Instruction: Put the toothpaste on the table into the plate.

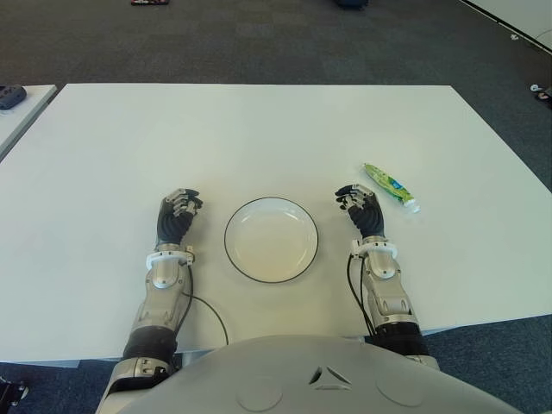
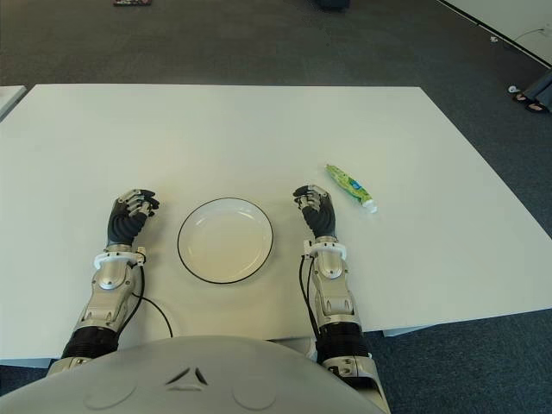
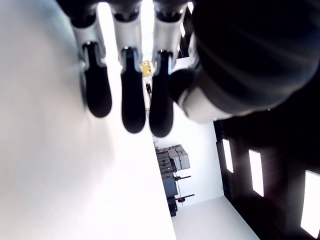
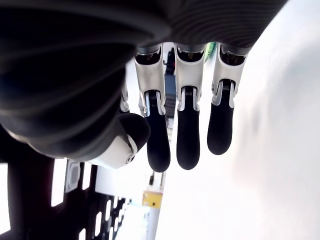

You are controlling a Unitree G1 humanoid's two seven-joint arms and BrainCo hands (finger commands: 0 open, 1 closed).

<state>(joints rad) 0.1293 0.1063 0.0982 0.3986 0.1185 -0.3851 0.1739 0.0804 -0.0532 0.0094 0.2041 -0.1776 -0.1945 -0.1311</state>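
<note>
We had not started yet. The toothpaste (image 1: pixel 391 187) lay on the table (image 1: pixel 259 129), just beside our right hand (image 1: pixel 361 210). Both hands' fingers hung loose, holding nothing. Our left hand (image 1: pixel 176 216) waited left of the empty plate (image 1: pixel 271 239). Next, we thought, the right hand should reach and grab it.

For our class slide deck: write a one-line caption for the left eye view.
Toothpaste lies on the white table beside the right hand; the plate sits empty between it and the left hand.

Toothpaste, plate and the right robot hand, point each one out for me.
toothpaste (image 1: pixel 389 185), left eye view, middle of the green tube.
plate (image 1: pixel 243 265), left eye view, its dark rim at the near left.
right robot hand (image 1: pixel 360 210), left eye view, middle of the hand, empty, between plate and tube.
</note>
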